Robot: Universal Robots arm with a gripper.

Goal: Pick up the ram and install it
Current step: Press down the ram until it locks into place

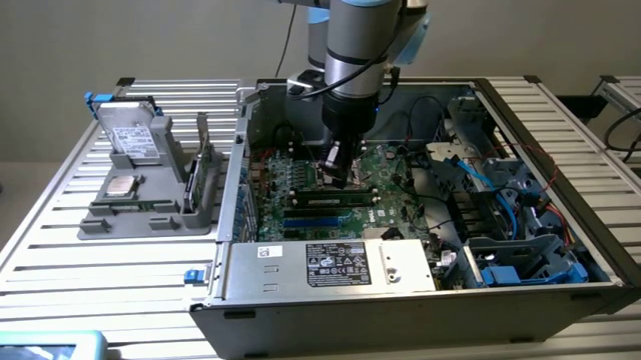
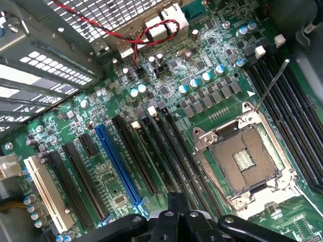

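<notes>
My gripper [image 1: 337, 178] hangs inside the open computer case, just above the green motherboard [image 1: 386, 169], with its fingers [image 2: 176, 204] shut together and nothing visible between them. Below it are the long black expansion slots [image 2: 151, 151] and the open, bare processor socket [image 2: 245, 161]. A slim green ram stick [image 1: 203, 174] stands on edge in the grey holder outside the case, at the exterior view's left, well away from the gripper. A similar dark stick [image 1: 335, 200] sits along a memory slot just in front of the gripper.
The grey holder [image 1: 150, 217] also carries a hard drive [image 1: 132, 139] and a silver processor chip [image 1: 121, 185]. The case walls [image 1: 240, 150], power supply [image 1: 341, 264], blue drive cage [image 1: 521, 262] and loose cables [image 1: 470, 169] surround the motherboard. A socket lever [image 2: 270, 85] sticks up.
</notes>
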